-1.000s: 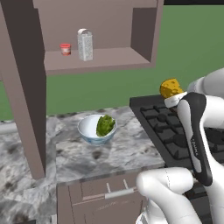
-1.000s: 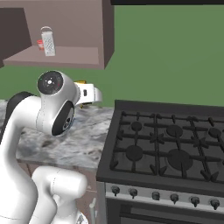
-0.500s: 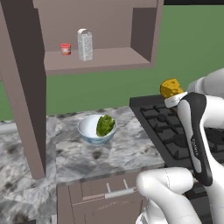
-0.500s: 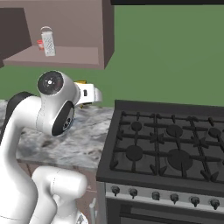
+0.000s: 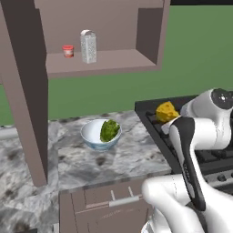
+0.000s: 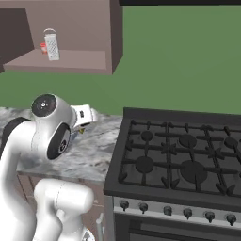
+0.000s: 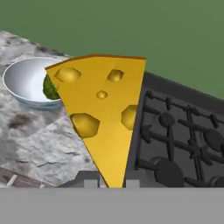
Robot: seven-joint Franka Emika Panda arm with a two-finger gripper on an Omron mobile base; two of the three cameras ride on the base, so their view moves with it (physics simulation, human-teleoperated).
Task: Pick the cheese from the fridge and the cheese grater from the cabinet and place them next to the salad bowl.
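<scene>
The cheese (image 7: 105, 118), a yellow-orange wedge with holes, stands between my fingertips in the hand view, and my gripper (image 7: 110, 183) is shut on it. From the left base view the cheese (image 5: 167, 111) hangs above the stove's left edge, right of the salad bowl (image 5: 88, 136). That white bowl (image 7: 17, 94) with green leaves rests on the marble counter (image 5: 123, 157), up and left of the wedge in the hand view. The silvery cheese grater (image 5: 88, 46) (image 6: 52, 44) stands upright on the shelf of the open brown cabinet (image 5: 104, 63).
A small red jar (image 5: 68, 51) stands left of the grater. The cabinet's open door (image 5: 22, 91) hangs down over the counter's left side. A black gas stove (image 6: 183, 155) adjoins the counter on the right. Brown drawers (image 5: 104, 207) sit below the counter.
In the last half second my hand has come down and a little left with the cheese, closer to the counter and the bowl. Bowl, grater and jar have not moved.
</scene>
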